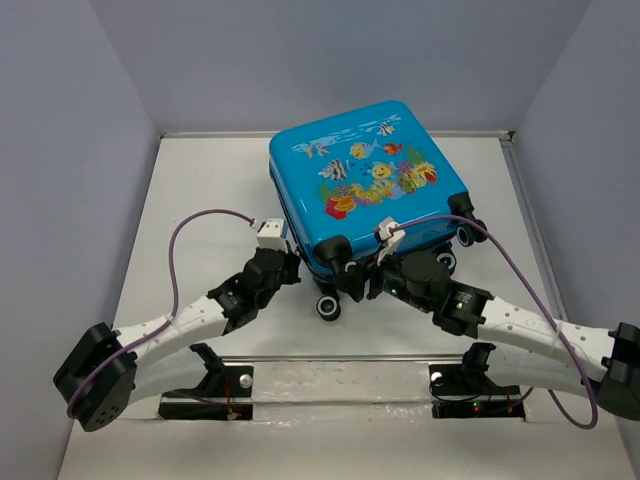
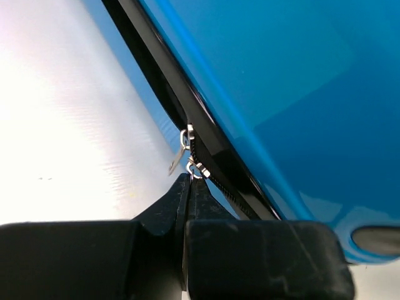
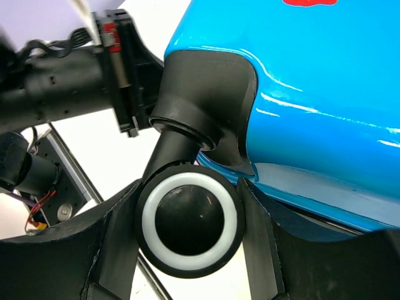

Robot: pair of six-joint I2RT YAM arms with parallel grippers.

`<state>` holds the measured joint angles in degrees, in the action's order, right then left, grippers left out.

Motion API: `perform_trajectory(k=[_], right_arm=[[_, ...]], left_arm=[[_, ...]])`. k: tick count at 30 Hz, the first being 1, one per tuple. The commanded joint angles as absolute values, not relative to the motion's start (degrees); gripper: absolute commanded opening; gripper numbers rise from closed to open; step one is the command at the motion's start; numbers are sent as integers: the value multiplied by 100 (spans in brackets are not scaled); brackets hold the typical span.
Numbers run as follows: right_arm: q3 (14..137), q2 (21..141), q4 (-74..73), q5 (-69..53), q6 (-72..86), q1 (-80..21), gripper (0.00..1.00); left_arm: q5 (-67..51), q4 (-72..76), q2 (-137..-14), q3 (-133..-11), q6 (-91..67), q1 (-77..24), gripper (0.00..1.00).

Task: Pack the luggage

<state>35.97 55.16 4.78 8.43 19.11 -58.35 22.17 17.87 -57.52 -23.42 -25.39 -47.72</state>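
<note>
The zipped-up luggage (image 1: 370,180) lies flat on the table (image 1: 200,200), upper centre of the overhead view. The left hand (image 2: 187,181) is pinched tight, its tips touching the zipper pulls (image 2: 195,169). The right hand (image 3: 189,187) clasps a wheel (image 3: 189,222).

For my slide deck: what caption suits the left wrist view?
Shut left gripper at silver zipper pulls on the black seam of the bright-blue hard-shell suitcase.
</note>
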Motion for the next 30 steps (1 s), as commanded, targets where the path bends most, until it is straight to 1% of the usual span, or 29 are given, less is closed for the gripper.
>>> perform_trajectory(k=[1,6,8,9,10,11,13,14,15,16,17,18,19,20,21,22,23,24,25,28,29,30], right_arm=[[3402,5168,-299,984,2021,-5783,7],[3375,5212,-273,783,2065,-5783,7],[3375,5282,-168,712,2057,-5783,7],[3375,5317,-123,616,2057,-5783,7],[3375,5352,-71,554,2057,-5783,7],[3384,5440,121,475,2057,-5783,7],[3480,5572,272,273,2065,-5783,7],[3541,5677,438,185,2065,-5783,7],[3612,5791,535,98,2065,-5783,7],[3812,6088,606,-8,2057,-5879,7],[3936,6265,772,-165,2039,-5932,7],[4077,6449,834,-210,2013,-5985,7],[4235,6651,878,-315,1995,-5985,12],[4637,7071,879,-369,1978,-6064,24],[4849,7284,792,-395,1917,-6143,53],[5269,7599,713,-335,1881,-6213,66],[5439,7690,634,-264,1829,-6283,78],[5580,7734,424,-142,1724,-6336,100],[5677,7717,317,-88,1688,-6337,100],[5810,7174,-200,156,1486,-6390,100],[5810,6954,-333,236,1407,-6390,100],[5792,6465,-595,455,1302,-6390,100]], left_arm=[[3199,1933,-6371,-2829,-2391,-3938,6],[3331,2091,-7039,-3365,-2417,-3762,6],[3322,2048,-7023,-3489,-2556,-3753,6],[3314,1987,-6953,-3498,-2653,-3753,11],[3313,1934,-6822,-3472,-2750,-3753,23],[3331,1794,-6455,-3341,-2916,-3744,53],[3392,1531,-5936,-3209,-3058,-3753,80],[3471,1164,-5315,-3130,-3119,-3753,97],[3498,960,-5004,-3120,-3233,-3736,99],[3489,566,-4662,-3155,-3260,-3727,99],[3446,371,-4040,-3199,-3269,-3727,99],[3384,213,-3791,-3269,-3270,-3718,99],[3288,63,-3553,-3339,-3235,-3709,99],[3130,-295,-3377,-3531,-3252,-3718,99],[3051,-455,-3114,-3646,-3330,-3709,99],[2963,-631,-3024,-3900,-3375,-3709,99],[2779,-876,-2963,-3998,-3384,-3709,99],[2708,-983,-2831,-4103,-3384,-3709,99],[2637,-1089,-2769,-4183,-3358,-3700,99],[2479,-1458,-2497,-4386,-3340,-3709,99],[2461,-1616,-2435,-4421,-3375,-3709,99],[2426,-1652,-2304,-4412,-3358,-3709,99]])
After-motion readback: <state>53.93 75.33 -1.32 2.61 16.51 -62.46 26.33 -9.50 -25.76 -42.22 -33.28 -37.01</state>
